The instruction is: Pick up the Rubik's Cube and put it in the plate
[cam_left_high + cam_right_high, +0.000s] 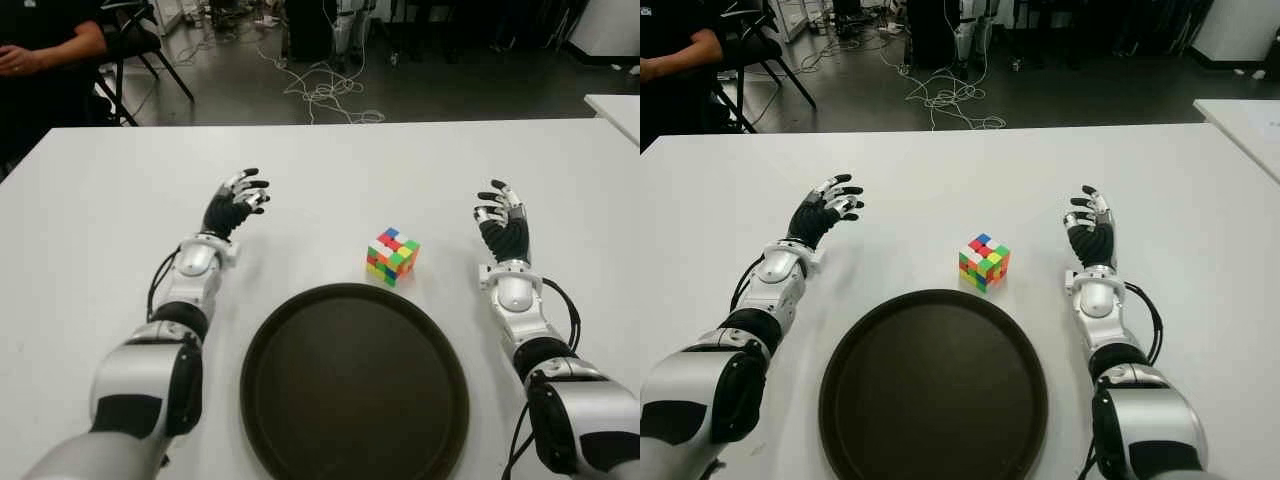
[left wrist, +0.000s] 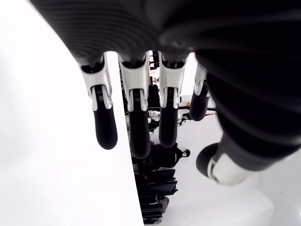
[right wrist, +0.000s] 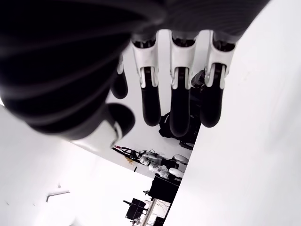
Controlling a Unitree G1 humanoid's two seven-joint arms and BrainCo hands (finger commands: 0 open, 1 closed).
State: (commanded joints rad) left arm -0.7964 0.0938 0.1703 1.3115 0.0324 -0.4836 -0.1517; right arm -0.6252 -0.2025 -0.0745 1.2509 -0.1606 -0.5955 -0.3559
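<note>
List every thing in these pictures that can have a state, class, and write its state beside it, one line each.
Rubik's Cube: scrambled, on the table just beyond the plate's far rim, untouched.
plate: upright, nothing in it.
left hand: open, holding nothing, left of the cube.
right hand: open, holding nothing, right of the cube.
table: bears the cube and plate.
</note>
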